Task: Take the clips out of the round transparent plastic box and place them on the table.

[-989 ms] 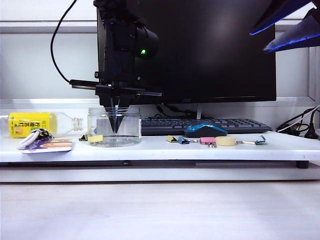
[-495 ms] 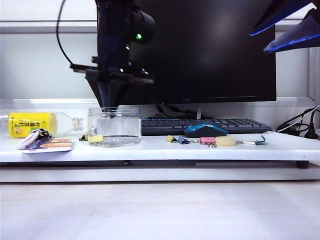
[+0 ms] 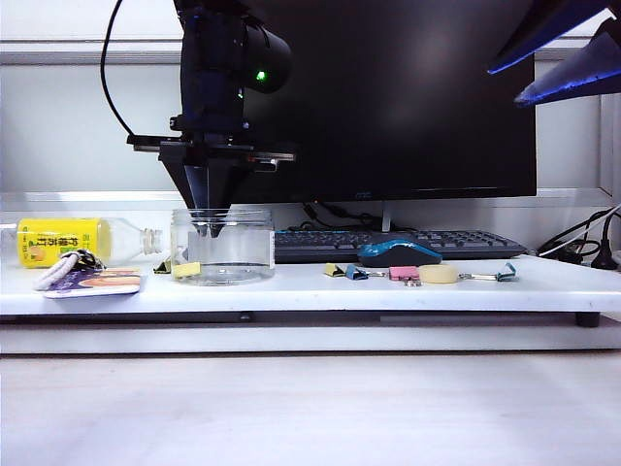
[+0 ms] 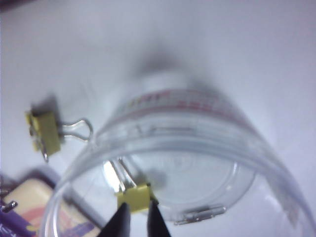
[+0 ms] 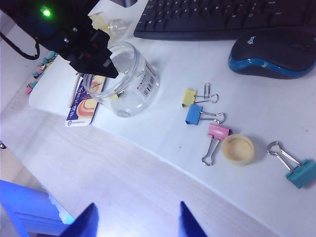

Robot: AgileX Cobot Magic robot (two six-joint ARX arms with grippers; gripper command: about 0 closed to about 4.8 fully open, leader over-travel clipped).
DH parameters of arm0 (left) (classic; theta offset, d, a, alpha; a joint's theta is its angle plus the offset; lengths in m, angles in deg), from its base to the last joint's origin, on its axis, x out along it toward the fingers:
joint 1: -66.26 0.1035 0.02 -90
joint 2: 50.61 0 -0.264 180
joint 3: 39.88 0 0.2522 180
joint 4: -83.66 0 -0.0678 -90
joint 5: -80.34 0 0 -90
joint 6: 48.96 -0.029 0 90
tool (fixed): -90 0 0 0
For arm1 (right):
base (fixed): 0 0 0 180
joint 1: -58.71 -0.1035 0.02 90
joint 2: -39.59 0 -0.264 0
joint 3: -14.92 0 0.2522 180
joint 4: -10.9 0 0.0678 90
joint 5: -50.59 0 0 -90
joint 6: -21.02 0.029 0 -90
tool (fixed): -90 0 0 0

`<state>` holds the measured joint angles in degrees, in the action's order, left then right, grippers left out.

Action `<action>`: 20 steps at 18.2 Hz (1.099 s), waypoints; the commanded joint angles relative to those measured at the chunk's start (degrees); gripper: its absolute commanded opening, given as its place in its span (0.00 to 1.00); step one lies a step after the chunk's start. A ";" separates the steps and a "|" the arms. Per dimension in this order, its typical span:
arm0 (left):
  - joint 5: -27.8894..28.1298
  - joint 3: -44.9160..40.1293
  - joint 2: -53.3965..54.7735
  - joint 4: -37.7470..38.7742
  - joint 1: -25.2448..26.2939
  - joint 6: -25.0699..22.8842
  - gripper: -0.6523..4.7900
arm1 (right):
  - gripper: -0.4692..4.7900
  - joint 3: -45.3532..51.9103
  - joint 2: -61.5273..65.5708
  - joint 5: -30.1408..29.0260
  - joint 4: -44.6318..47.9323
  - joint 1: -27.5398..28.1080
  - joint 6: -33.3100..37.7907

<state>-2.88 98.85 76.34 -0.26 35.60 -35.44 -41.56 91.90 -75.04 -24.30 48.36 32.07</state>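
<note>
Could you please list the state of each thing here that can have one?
Left gripper: slightly open, empty, at the jar's mouth.
Right gripper: open, empty, raised above the table's front edge.
Jar: upright, lidless.
Bottle: lying down.

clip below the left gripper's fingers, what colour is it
Pale yellow. The clip lies loose below the left gripper inside the round transparent plastic box; the left wrist view shows it best.

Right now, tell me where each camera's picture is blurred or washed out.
Left wrist view: soft all over, the transparent box rim smeared, the yellow clip inside fairly readable. Right wrist view: sharp. Exterior view: monitor almost featureless black, foreground hazy.
</note>
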 commanded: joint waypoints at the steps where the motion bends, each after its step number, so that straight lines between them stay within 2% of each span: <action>1: 0.04 -0.11 -1.68 0.81 -0.02 -1.16 0.23 | 0.49 -0.13 -0.11 -0.02 0.68 0.02 -0.22; 5: 1.01 -0.11 -2.64 0.81 0.04 -1.20 0.23 | 0.49 -0.13 -0.11 0.15 0.68 0.02 -0.20; 9: -0.81 -0.46 -2.73 0.81 0.04 0.39 0.23 | 0.49 -0.13 -0.11 0.20 0.63 0.02 -0.17; 11: -0.76 -3.15 -3.30 0.81 0.09 0.44 0.24 | 0.49 -0.13 -0.11 0.20 0.63 0.02 -0.15; 14: 2.91 -9.35 -4.13 0.81 0.39 1.33 0.25 | 0.49 -0.13 -0.11 0.17 0.61 0.02 -0.17; 16: 2.91 -9.38 -4.13 0.74 0.46 1.73 0.26 | 0.49 -0.13 -0.11 0.15 0.33 0.00 -0.17; 18: 2.82 -9.40 -4.00 0.74 0.59 3.21 0.27 | 0.49 -0.13 -0.11 0.11 -0.22 0.00 -0.17; 20: -0.17 -9.44 -2.89 0.72 0.96 4.98 0.28 | 0.49 -0.13 -0.11 0.11 -0.85 0.00 -0.22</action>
<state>-1.52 89.32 72.89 -0.26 36.52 -31.72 -41.56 91.90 -74.93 -25.39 48.36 32.07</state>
